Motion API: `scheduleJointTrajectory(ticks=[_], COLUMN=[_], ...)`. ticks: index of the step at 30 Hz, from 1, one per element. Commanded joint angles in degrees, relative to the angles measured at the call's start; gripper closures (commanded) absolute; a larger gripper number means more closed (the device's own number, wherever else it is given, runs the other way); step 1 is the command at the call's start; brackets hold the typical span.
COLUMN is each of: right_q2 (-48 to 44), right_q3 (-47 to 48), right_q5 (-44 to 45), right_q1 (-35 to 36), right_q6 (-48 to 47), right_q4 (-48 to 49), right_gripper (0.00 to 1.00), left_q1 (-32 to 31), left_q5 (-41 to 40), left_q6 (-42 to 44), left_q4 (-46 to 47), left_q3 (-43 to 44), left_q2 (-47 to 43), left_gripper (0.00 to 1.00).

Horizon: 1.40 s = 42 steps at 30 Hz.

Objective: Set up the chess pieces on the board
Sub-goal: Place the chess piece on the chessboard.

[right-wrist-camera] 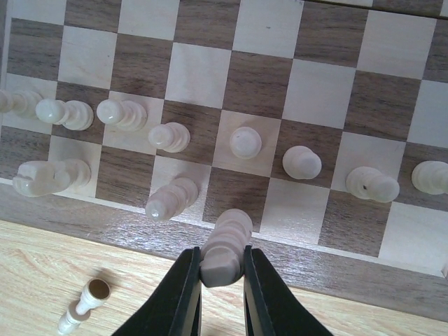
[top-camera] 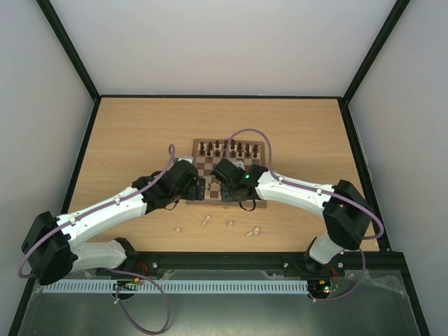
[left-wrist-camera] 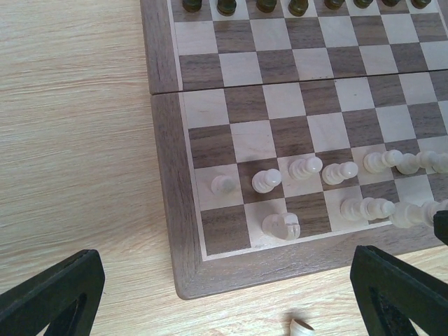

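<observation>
R gripper (right-wrist-camera: 222, 271) is clamped on a tilted cream chess piece (right-wrist-camera: 225, 241) at the near-row squares by the board (right-wrist-camera: 329, 269)'s near border; can't tell if it touches the square. Other cream chess pieces (right-wrist-camera: 245, 142) sit on the two near rows. L gripper (left-wrist-camera: 224, 280) hangs w/ jaws wide apart, holding nothing, over the board's near-left corner. A few loose cream pieces (top-camera: 253, 231) lie on the table (top-camera: 133, 140) just near of the board, and dark pieces (top-camera: 227, 148) line the far rows.
</observation>
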Motion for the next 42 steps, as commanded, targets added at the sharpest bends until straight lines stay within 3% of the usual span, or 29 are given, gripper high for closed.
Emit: scheduleJointTrajectory(ticks=[1,21,29,42], right_q2=[1.5,4.0,3.8,-0.6], right_q3=[1.9,2.5,2.3,-0.4], right_q5=[0.2,1.1,1.1,1.5], right_q1=[0.4,0.5,0.5,0.4], right_q6=[-0.8,-1.0,-0.9,-0.7], right_q4=[-0.7,-0.7,-0.7,-0.3], right_gripper=[0.86,0.82,0.71,0.63], left_q1=[0.7,1.0,1.0,1.3], left_q5=[-0.7,-0.3,-0.2,-0.2], left_q6=[0.1,0.5,0.6,0.4], left_q4=[-1.4,-1.0,-0.9,-1.1], left_q3=[-0.9,-1.3,-1.3,-0.9], left_q2=[-1.2,-1.3,-1.3,-0.5], left_gripper=[0.01,0.01,0.01,0.01])
